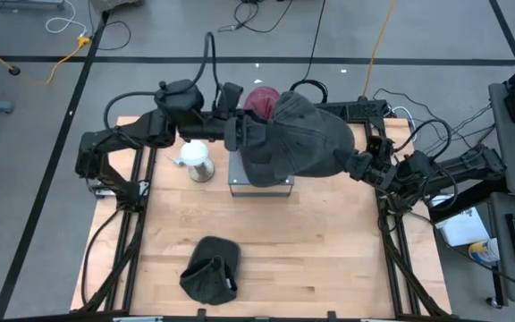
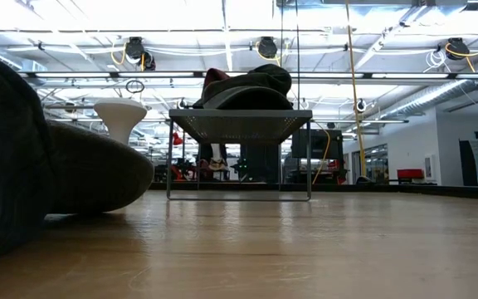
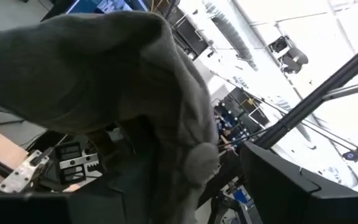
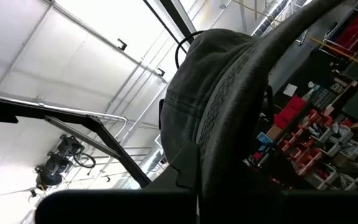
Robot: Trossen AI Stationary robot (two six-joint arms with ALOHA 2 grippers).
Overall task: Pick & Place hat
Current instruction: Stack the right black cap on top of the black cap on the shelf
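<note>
Grey hat (image 1: pixel 298 139) is held in the air over a dark red thing (image 1: pixel 259 97) on the small metal stand (image 1: pixel 259 186) at the table's (image 1: pixel 329 259) back middle. Left gripper (image 1: pixel 236 132) is at the hat's left edge; can't tell if it's open or gripping. Right gripper (image 1: pixel 358 165) is clamped shut on the hat's right edge. Second dark hat (image 1: pixel 211 268) lies near the front edge. White mushroom-shaped object (image 1: pixel 195 157) stands just left of the stand.

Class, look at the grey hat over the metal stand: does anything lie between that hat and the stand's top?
Yes. A dark red hat already lies on the metal stand, under the grey hat the right pincer carries.
</note>
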